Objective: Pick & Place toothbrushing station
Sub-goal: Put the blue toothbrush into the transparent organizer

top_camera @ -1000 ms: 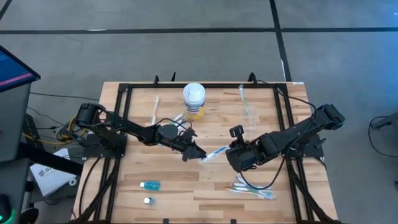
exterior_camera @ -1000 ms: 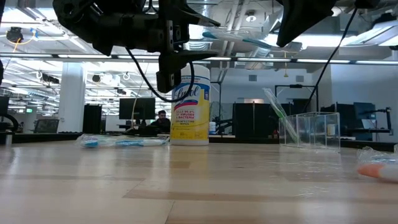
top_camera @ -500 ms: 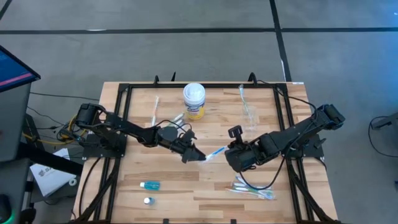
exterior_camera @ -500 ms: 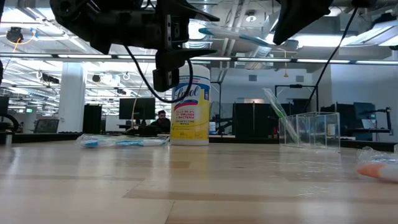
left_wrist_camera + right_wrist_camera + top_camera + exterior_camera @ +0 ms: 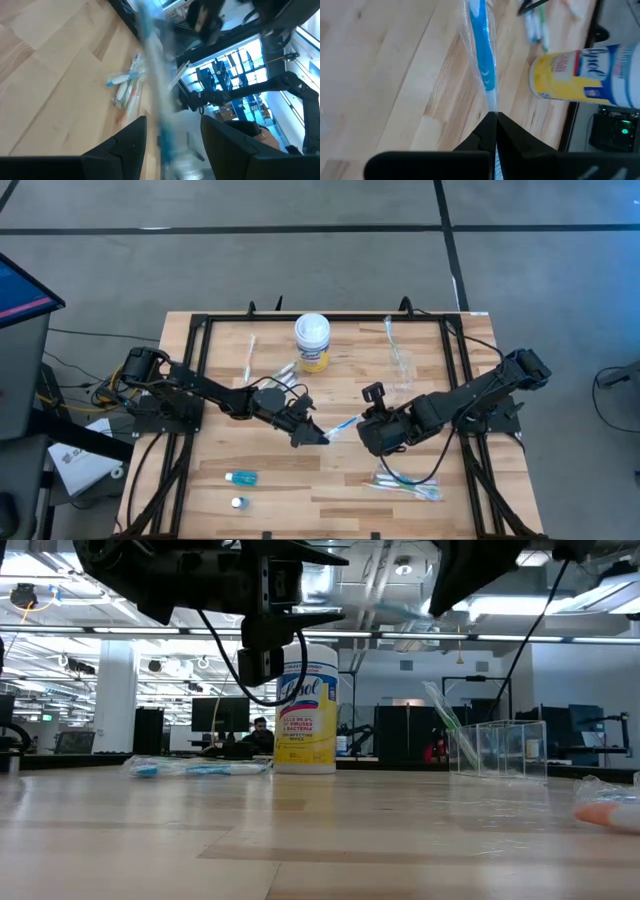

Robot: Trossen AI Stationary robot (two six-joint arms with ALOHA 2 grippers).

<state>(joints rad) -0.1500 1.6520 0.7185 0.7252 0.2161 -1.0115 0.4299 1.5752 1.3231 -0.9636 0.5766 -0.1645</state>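
Observation:
A blue toothbrush in a clear wrapper (image 5: 343, 425) hangs in the air between my two grippers, above the table's middle. My right gripper (image 5: 364, 426) is shut on one end of it (image 5: 481, 45). My left gripper (image 5: 316, 437) is open. Its two fingers stand on either side of the other end, which is blurred in the left wrist view (image 5: 156, 95). Clear cups (image 5: 402, 366) stand at the far right with a green wrapped toothbrush (image 5: 391, 333) standing in them. A small blue tube (image 5: 241, 477) lies near the front left. My right gripper pinches the end of the toothbrush's clear wrapper (image 5: 491, 106) between its two fingers. The toothbrush reaches straight out from the fingertips toward my left gripper, lifted clear of the table. My left gripper has the toothbrush between its open fingers; whether a finger touches it I cannot tell.
The white-lidded yellow canister (image 5: 312, 342) stands at the far middle. Wrapped toothbrushes lie left of it (image 5: 278, 370) and at the front right (image 5: 405, 483). A small white cap (image 5: 237, 502) lies near the front edge. A black frame (image 5: 195, 370) borders the table.
My right gripper has gone a little toward the table's left edge with the toothbrush. My left gripper has drawn slightly toward the near side. The toothbrush stays lifted between them.

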